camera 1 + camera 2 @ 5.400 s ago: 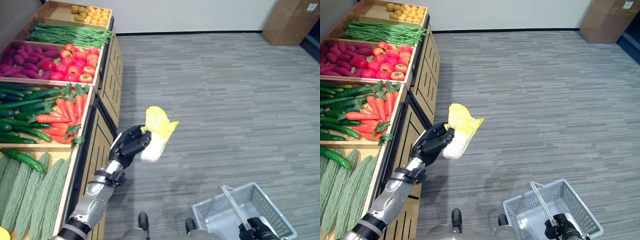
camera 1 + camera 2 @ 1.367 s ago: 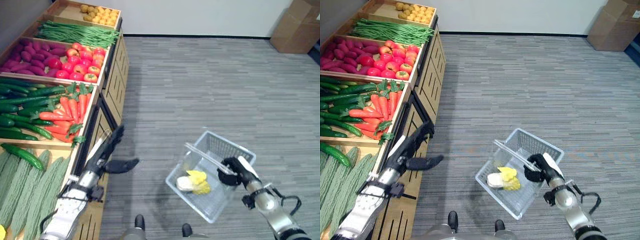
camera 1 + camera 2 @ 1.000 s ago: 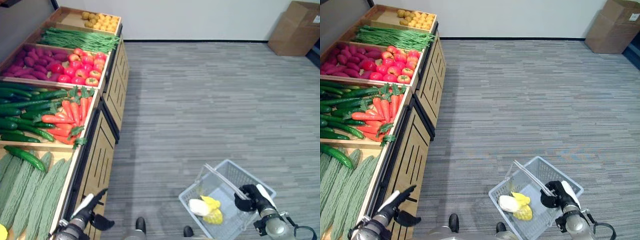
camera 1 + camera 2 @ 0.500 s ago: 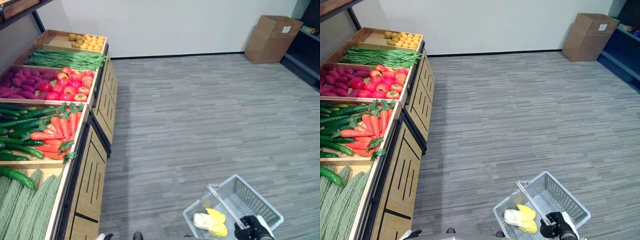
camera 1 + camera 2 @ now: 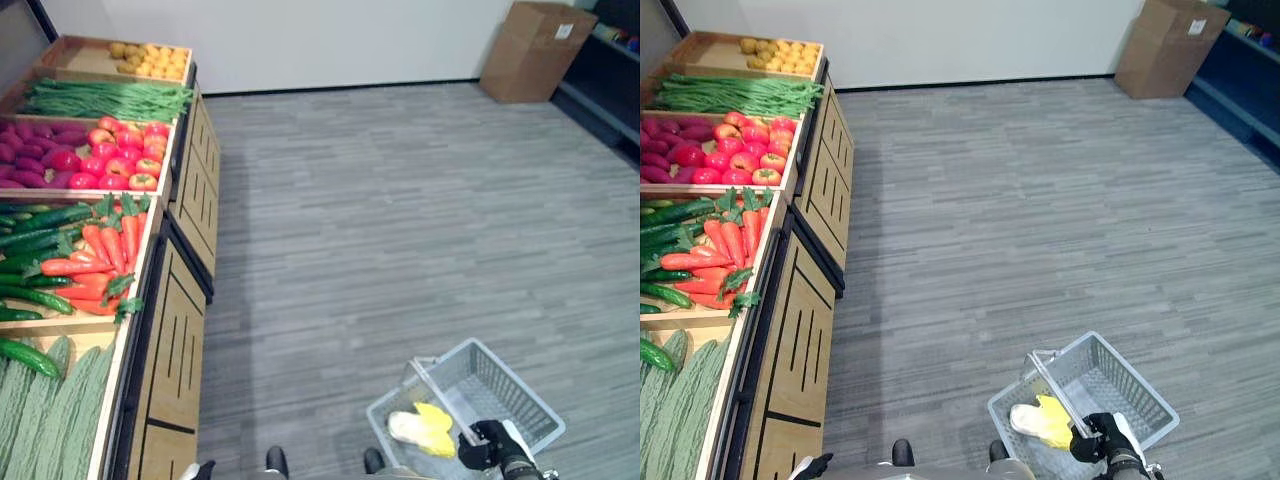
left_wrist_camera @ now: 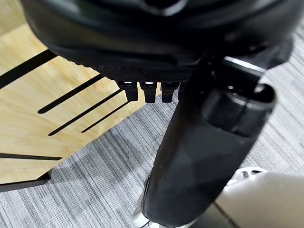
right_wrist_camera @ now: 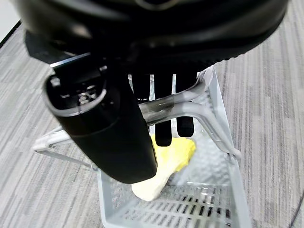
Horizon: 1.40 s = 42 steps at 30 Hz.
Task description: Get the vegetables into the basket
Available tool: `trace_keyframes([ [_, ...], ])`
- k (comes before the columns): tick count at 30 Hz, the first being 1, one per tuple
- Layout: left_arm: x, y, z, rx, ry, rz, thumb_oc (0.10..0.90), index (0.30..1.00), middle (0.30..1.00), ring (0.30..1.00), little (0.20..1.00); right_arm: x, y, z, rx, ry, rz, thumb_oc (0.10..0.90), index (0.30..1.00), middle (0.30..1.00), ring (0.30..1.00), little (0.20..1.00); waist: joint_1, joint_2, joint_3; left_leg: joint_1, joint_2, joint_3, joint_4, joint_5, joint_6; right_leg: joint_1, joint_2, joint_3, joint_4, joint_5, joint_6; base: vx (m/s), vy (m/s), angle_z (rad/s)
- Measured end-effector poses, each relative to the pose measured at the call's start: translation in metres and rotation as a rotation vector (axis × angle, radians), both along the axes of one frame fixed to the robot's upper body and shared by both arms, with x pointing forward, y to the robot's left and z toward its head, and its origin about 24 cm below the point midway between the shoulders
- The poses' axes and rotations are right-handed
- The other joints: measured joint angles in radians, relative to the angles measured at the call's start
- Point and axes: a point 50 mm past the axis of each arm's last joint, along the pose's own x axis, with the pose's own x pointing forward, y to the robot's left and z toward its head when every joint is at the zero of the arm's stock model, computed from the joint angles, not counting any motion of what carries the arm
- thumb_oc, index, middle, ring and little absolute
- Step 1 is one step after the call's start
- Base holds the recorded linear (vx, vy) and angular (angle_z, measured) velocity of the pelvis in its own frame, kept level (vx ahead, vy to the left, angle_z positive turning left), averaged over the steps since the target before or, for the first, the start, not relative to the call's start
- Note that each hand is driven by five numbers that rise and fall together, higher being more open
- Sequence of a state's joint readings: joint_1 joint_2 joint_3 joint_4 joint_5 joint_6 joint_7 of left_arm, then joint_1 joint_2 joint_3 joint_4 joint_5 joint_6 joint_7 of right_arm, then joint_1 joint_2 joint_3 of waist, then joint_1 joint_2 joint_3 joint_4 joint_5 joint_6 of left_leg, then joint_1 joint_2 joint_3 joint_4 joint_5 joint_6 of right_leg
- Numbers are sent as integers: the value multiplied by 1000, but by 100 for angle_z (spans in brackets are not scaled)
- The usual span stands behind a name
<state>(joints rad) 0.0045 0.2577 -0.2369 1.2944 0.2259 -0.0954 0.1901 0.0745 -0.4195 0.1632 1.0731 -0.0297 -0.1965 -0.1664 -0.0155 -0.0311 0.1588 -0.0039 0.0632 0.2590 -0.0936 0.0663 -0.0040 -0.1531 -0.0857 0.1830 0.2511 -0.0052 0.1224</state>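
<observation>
Since five seconds ago, the cabbage (image 5: 421, 428) has gone from the left hand into the basket (image 5: 505, 392).
Right hand (image 7: 102, 121) is gripping the basket's handle (image 7: 171, 108), fingers curled round it; left hand (image 6: 204, 142) is hanging beside the wooden produce stand (image 5: 178, 330), its fingers relaxed and holding nothing.

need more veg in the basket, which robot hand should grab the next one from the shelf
Left. The right robot hand is curled round the basket handle, with the cabbage inside. The left robot hand holds nothing and hangs beside the wooden shelf, on the carrots' side.
</observation>
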Motion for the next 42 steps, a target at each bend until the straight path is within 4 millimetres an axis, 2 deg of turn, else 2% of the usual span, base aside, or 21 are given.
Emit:
trace_keyframes([
  [2, 18, 3, 5, 10, -52, -15, 900, 1000, 1000, 1000, 1000, 15, 7, 2, 9, -40, 7, 400, 300, 300, 300, 300, 2, -37, 60, 4, -63, 11, 69, -19, 44, -104, -29, -28, 226, 7, 6, 141, 212, -13],
  [3, 25, -4, 5, -5, -68, -36, 900, 1000, 1000, 1000, 1000, 22, -2, 9, -16, -68, 7, 400, 300, 300, 300, 300, -4, -10, 82, -1, -72, 20, 116, -70, 79, -147, -35, -72, 331, 24, 29, 234, 102, -23],
  [4, 28, -6, 6, -7, -73, -41, 900, 1000, 1000, 1000, 1000, 26, -1, 10, -20, -83, 3, 400, 300, 300, 300, 300, 2, -9, 88, 17, -81, 34, 93, -76, 72, -186, -46, -84, 395, 12, 41, 299, 30, -11],
  [5, 30, -7, 6, -11, -81, -38, 900, 1000, 1000, 1000, 1000, 25, -1, 10, -23, -81, 1, 400, 300, 300, 300, 300, -7, -1, 87, 20, -81, 30, 73, -80, 63, -195, -35, -113, 379, 4, 34, 300, -18, -4],
  [6, 39, -7, 9, -10, -106, -43, 900, 1000, 1000, 1000, 1000, 23, 2, 8, -9, -78, 12, 400, 300, 300, 300, 300, -8, 26, 78, 33, -79, 22, -5, -102, 33, -203, -2, -146, 256, 1, 28, 209, -24, 16],
  [7, 45, -4, 11, -2, -121, -40, 900, 1000, 1000, 1000, 1000, 22, 7, 6, 8, -77, 13, 400, 300, 300, 300, 300, -16, 20, 79, 16, -88, 31, 16, -117, 45, -199, -2, -150, 166, -1, 34, 336, -60, 23],
  [8, 52, 2, 14, 7, -138, -18, 900, 1000, 1000, 1000, 1000, 26, 11, 8, 20, -94, 38, 400, 300, 300, 300, 300, -26, -5, 92, 4, -92, 53, 111, -127, 130, -192, -18, -141, 64, 1, 60, 377, -76, 25],
  [9, 53, 3, 15, 8, -136, 10, 900, 1000, 1000, 1000, 1000, 23, 15, 5, 32, -79, 39, 400, 300, 300, 300, 300, -32, -33, 106, 44, -130, 46, 72, -107, 94, -181, -46, -138, -10, 16, 45, 499, -112, 26],
  [10, 52, 2, 14, 5, -130, 11, 900, 1000, 1000, 1000, 1000, 20, 15, 3, 31, -64, 25, 400, 300, 300, 300, 300, -38, -32, 105, 46, -135, 40, 72, -108, 94, -175, -43, -133, -61, 28, 44, 383, -109, 30],
  [15, 45, -16, 7, -44, -121, 10, 900, 1000, 1000, 1000, 1000, -9, 9, -6, 16, 32, -16, 400, 300, 300, 300, 300, -64, -3, 69, 71, -116, -60, 59, -120, 74, -145, -7, -138, -123, 93, -5, 341, -169, 63],
  [17, 17, -17, -1, -54, -44, 52, 900, 1000, 1000, 1000, 1000, -19, 4, -6, 9, 56, -21, 400, 300, 300, 300, 300, -57, 40, 17, 87, -54, -88, 92, -134, 8, -89, 45, -171, -131, 113, -73, 414, -292, 42],
  [20, 22, -7, 3, -45, -83, 119, 900, 1000, 1000, 1000, 1000, -30, -5, -5, -3, 82, -26, 400, 300, 300, 300, 300, -36, 27, -2, -44, -5, -142, 473, -170, -73, -11, 49, -232, -135, 55, -125, 307, -309, 51],
  [22, 23, -4, 3, -53, -89, 180, 900, 1000, 1000, 1000, 1000, -27, -16, 3, -31, 56, -8, 400, 300, 300, 300, 300, -22, 25, -17, -130, 22, -187, 667, -102, -148, 9, 66, -242, -96, 3, -164, 296, -280, 7],
  [25, 28, -1, 5, -55, -125, 254, 900, 1000, 1000, 1000, 1000, -31, -22, 5, -44, 47, -36, 400, 300, 300, 300, 300, -12, 10, -16, -197, 69, -175, 824, -28, -146, 53, 86, -271, -85, -26, -206, 272, -160, 17],
  [28, 37, 7, 10, -44, -167, 286, 900, 1000, 1000, 1000, 1000, -42, -22, 2, -39, 78, -56, 400, 300, 300, 300, 300, 1, -25, -2, -254, 71, -129, 729, -36, -142, 103, 86, -285, -137, -30, -203, 318, -21, 29],
  [31, 35, 10, 11, -33, -171, 280, 900, 1000, 1000, 1000, 1000, -43, -17, 0, -28, 81, -59, 400, 300, 300, 300, 300, 2, -38, 0, -266, 64, -65, 427, -20, -122, 142, 100, -289, -196, -40, -176, 241, 73, 10],
  [33, 27, 10, 9, -26, -149, 270, 900, 1000, 1000, 1000, 1000, -28, -10, 0, -13, 31, -47, 400, 300, 300, 300, 300, 4, -38, 6, -275, 67, -58, 218, 33, -104, 165, 137, -291, -211, -27, -192, 464, 143, -28],
  [35, 24, 5, 7, -21, -125, 201, 900, 1000, 1000, 1000, 1000, -24, -5, 0, -4, 3, -34, 400, 300, 300, 300, 300, 18, -31, 4, -279, 58, -57, 73, 71, -80, 191, 168, -277, -236, -86, -91, 452, 116, -27],
  [36, 26, 3, 7, -21, -127, 184, 900, 1000, 1000, 1000, 1000, -22, -3, 0, 3, -2, -33, 400, 300, 300, 300, 300, 31, -30, 8, -266, 64, -61, 18, 79, -69, 182, 176, -286, -212, -113, -81, 379, 98, -28],
  [38, 15, 2, 3, -15, -81, 179, 900, 1000, 1000, 1000, 1000, -24, 2, -4, 22, 14, -39, 400, 300, 300, 300, 300, 40, -37, 24, -254, 58, -35, 71, 99, -33, 244, 209, -272, -199, -116, -137, 370, 169, -28],
  [42, 15, -2, 2, -24, -83, 177, 900, 1000, 1000, 1000, 1000, -27, 1, -5, 17, 24, -48, 400, 300, 300, 300, 300, 52, -56, 25, -272, -49, 5, 136, 97, 24, 263, 191, -235, -216, -126, -130, 330, 226, -22],
])
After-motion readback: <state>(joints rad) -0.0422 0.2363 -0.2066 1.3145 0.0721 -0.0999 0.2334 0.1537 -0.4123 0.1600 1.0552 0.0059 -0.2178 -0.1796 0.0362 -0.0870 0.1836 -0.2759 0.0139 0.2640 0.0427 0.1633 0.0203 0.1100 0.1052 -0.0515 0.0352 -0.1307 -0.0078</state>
